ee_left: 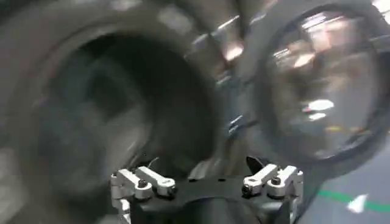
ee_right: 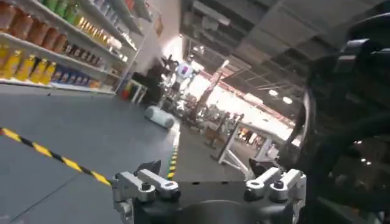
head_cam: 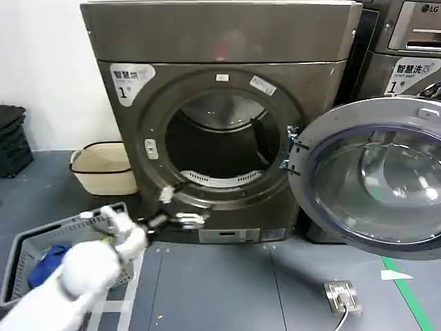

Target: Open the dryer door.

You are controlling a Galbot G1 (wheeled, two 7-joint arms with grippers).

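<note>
The dryer door (head_cam: 375, 181) stands swung wide to the right of the dryer (head_cam: 220, 41), hinged at the right of the round opening (head_cam: 222, 141); its chrome ring and tinted glass face me. My left gripper (head_cam: 176, 209) is at the opening's lower left rim, open and holding nothing. In the left wrist view the left gripper (ee_left: 204, 163) has its fingers spread, with the dark drum (ee_left: 103, 103) ahead and the door (ee_left: 317, 79) off to one side, both blurred. My right gripper (ee_right: 204, 165) is open and empty, facing a room with shelves, away from the dryer.
A beige basket (head_cam: 103, 167) stands left of the dryer. A grey basket (head_cam: 27, 241) holding blue cloth (head_cam: 49, 261) is at the lower left. The LG-marked machine (head_cam: 406, 41) stands behind the open door. A small metal box (head_cam: 342, 296) with a cable lies on the floor.
</note>
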